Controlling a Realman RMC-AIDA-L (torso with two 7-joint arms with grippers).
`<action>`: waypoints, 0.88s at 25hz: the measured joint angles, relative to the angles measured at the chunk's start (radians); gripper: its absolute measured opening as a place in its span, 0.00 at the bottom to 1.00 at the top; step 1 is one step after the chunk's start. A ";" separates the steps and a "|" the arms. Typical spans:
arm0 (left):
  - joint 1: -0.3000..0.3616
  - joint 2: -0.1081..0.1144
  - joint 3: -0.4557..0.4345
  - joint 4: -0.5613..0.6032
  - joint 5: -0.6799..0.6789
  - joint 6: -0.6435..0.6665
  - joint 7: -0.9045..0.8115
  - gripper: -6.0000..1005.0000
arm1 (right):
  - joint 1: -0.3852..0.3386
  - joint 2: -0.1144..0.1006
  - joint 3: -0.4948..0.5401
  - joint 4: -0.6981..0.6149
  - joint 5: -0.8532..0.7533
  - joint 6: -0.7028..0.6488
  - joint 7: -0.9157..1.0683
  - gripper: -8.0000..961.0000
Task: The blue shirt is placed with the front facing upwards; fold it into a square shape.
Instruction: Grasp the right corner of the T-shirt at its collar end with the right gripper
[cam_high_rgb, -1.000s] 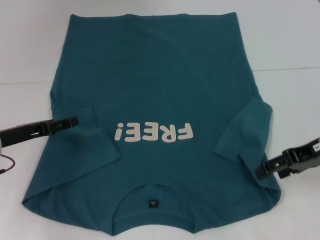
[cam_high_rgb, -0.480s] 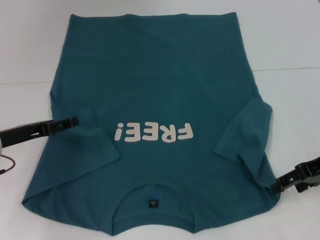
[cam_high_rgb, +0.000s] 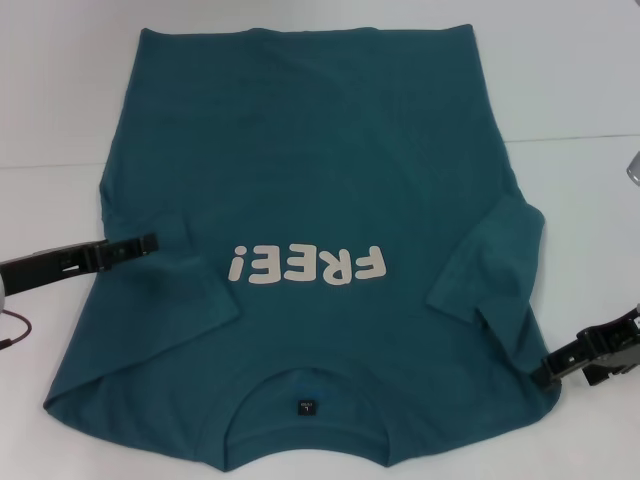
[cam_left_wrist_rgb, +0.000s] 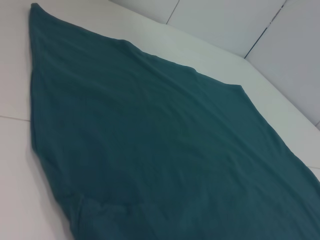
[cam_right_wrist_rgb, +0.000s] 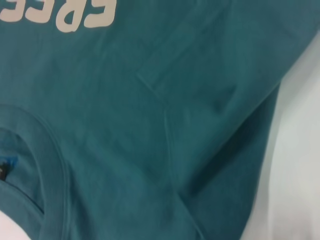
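shirt (cam_high_rgb: 310, 180) flat on table (cam_high_rgb: 580, 90), sleeves already folded inward | left gripper (cam_high_rgb: 148, 242) over its left sleeve, right gripper (cam_high_rgb: 545, 372) beside its right shoulder edge, fingers: cannot tell | next: pinch both shoulders, fold toward hem

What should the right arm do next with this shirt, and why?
Probably ease the right gripper inward and down onto the blue shirt's near shoulder edge to pinch it: its tip sits just at that edge, while the left gripper already lies over the folded-in sleeve.
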 joint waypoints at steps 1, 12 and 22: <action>0.000 0.000 0.000 0.000 0.000 0.000 0.000 0.87 | 0.001 0.001 0.000 0.000 -0.001 0.005 0.003 0.95; 0.000 0.000 0.000 0.000 0.000 0.000 0.001 0.87 | 0.005 0.001 0.008 0.005 0.002 0.035 0.027 0.95; -0.001 0.001 0.000 0.000 0.000 -0.003 0.001 0.87 | 0.009 -0.008 0.037 0.037 0.028 0.051 0.091 0.92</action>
